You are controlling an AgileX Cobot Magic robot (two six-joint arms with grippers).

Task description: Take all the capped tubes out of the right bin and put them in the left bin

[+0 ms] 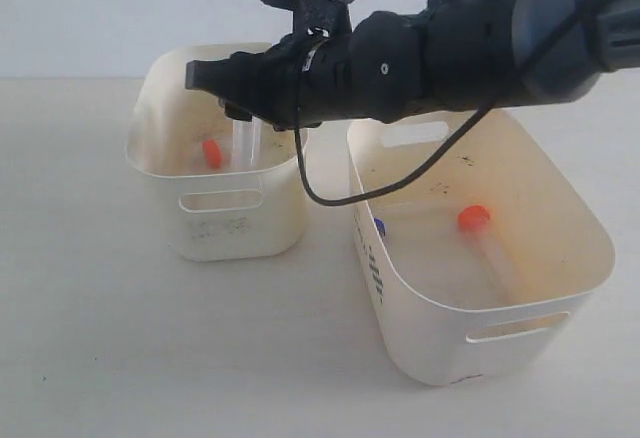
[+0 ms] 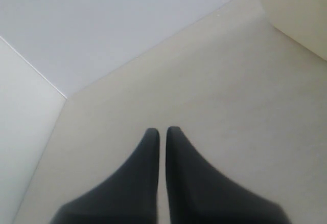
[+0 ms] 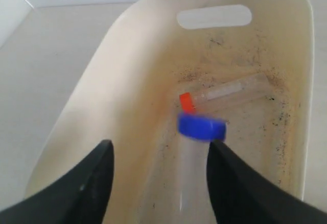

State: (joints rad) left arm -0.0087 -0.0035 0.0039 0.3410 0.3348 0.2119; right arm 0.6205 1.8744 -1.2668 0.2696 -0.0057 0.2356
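Black left tool point(image 2: 162, 134) sits closed and empty over bare bench point(image 2: 230, 106). Over the left bin point(image 1: 230, 228), where one orange tube point(image 1: 211, 152) lies, our right tool point(image 3: 160, 147) stands apart, a blue tube point(image 3: 202, 128) upright and loose between its fingers point(image 3: 76, 193). Rightward, in the right bin point(image 1: 450, 338), a second orange tube point(image 1: 485, 238) lies flat, cap toward the tool, a blue cap point(image 1: 379, 226) nearby. We judge the right arm nearer; smooth floor, ample room.

Blue-capped tube point(image 3: 201, 127) blurred, another's cap point(image 1: 379, 226) half behind right bin point(image 1: 420, 328) wall
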